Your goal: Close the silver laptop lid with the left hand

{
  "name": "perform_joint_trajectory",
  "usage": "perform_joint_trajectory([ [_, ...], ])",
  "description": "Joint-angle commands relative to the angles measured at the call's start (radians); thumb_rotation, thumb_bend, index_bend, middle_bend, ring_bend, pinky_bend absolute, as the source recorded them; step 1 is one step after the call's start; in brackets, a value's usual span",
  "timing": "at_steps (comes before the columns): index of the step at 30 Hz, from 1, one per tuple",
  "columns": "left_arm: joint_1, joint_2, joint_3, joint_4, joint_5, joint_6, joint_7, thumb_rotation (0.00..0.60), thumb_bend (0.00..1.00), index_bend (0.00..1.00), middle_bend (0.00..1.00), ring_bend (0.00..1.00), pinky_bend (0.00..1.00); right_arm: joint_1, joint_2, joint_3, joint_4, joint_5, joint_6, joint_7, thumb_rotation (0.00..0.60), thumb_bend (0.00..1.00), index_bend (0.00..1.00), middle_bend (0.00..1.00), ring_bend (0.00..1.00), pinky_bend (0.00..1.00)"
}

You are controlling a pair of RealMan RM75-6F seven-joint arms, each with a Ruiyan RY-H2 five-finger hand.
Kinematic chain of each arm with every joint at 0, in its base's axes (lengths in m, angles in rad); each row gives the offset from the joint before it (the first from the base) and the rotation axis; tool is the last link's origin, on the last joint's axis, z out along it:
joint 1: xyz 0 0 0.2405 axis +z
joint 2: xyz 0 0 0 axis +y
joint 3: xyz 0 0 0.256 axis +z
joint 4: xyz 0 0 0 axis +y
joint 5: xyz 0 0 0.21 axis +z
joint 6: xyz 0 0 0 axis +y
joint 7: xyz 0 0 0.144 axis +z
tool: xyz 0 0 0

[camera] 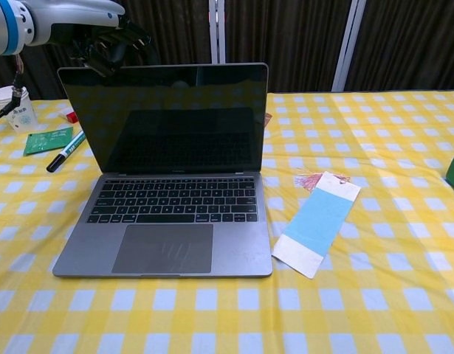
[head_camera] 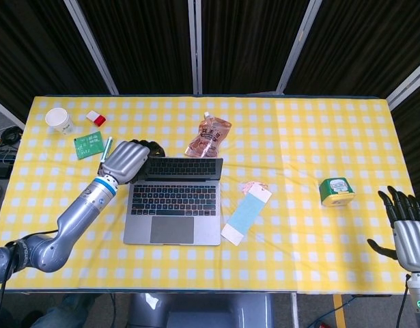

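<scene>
The silver laptop (head_camera: 174,198) stands open in the middle of the yellow checked table, its dark screen (camera: 167,118) upright and facing me. My left hand (head_camera: 128,159) is at the lid's top left corner, fingers (camera: 112,46) bent over the top edge and reaching behind the lid. The chest view shows them touching the edge; it grips nothing. My right hand (head_camera: 408,232) hovers at the table's near right edge, fingers spread, holding nothing.
A marker (camera: 66,152) and a green card (camera: 48,140) lie left of the laptop, with a paper cup (head_camera: 59,121) and a red-white eraser (head_camera: 95,117) beyond. A snack pouch (head_camera: 210,134) sits behind the lid. A blue paper strip (camera: 317,223) and a green tin (head_camera: 336,190) lie right.
</scene>
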Motion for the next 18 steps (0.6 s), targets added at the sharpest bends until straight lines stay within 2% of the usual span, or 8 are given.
perform_joint_trajectory([
  [1, -0.003, 0.008, 0.007, -0.014, 0.001, 0.003, -0.008, 0.6, 1.0, 0.34, 0.26, 0.26, 0.29, 0.0, 0.0, 0.0, -0.002, 0.0, -0.001, -0.002, 0.6, 0.0, 0.0, 0.0, 0.0, 0.0],
  [10, 0.013, 0.061, 0.038, -0.069, 0.01, -0.008, -0.056, 0.6, 1.0, 0.34, 0.26, 0.26, 0.31, 0.001, 0.001, -0.002, -0.006, -0.004, -0.001, -0.004, 0.6, 0.0, 0.0, 0.0, 0.0, 0.0],
  [18, 0.049, 0.145, 0.039, -0.159, 0.059, -0.112, -0.214, 0.6, 1.0, 0.33, 0.26, 0.26, 0.31, 0.0, 0.006, -0.006, -0.016, -0.013, 0.0, 0.003, 0.6, 0.0, 0.0, 0.0, 0.0, 0.0],
])
